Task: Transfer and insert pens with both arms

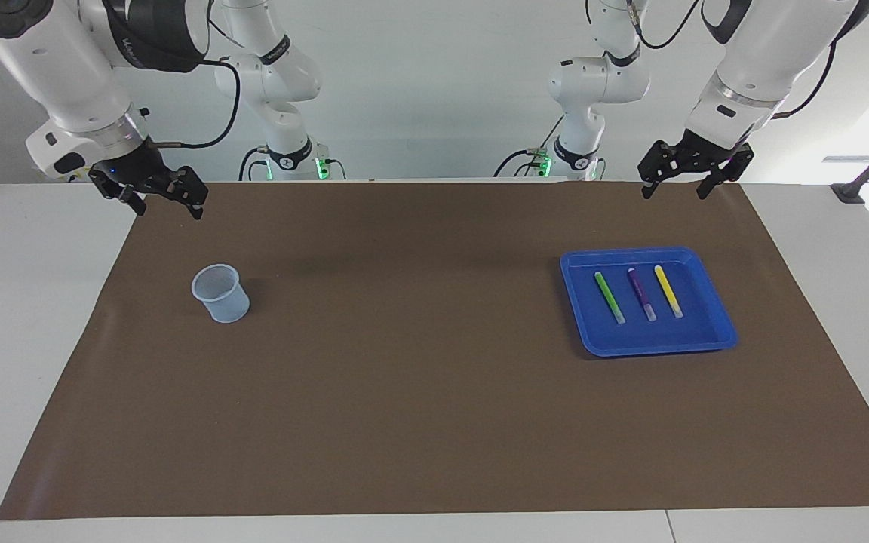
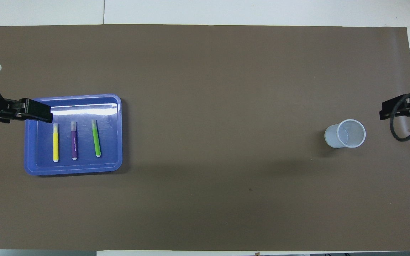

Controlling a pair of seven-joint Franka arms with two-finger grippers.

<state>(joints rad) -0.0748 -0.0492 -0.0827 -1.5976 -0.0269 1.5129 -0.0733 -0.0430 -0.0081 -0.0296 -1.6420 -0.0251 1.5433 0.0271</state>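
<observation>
White bench [image 1: 27, 302] w/ brown mat [image 1: 404, 392] over it; on mat: blue tray [image 1: 713, 332] twd left arm's end, clear cup [image 1: 221, 293] twd right arm's.

The wide brown paper mat [image 1: 419, 392] on the desk lay bare between the translucent plastic cup [image 1: 220, 292] and the shallow blue plastic tray [image 1: 717, 309]. Only the tray's low rim stood around the green [image 1: 609, 296], purple [image 1: 641, 294] and yellow marker pens [image 1: 668, 290], lying apart with gaps between.

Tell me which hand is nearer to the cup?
Right. The right hand is raised near the cup, at its end of the table. The left hand is at the opposite end, by the tray.
</observation>
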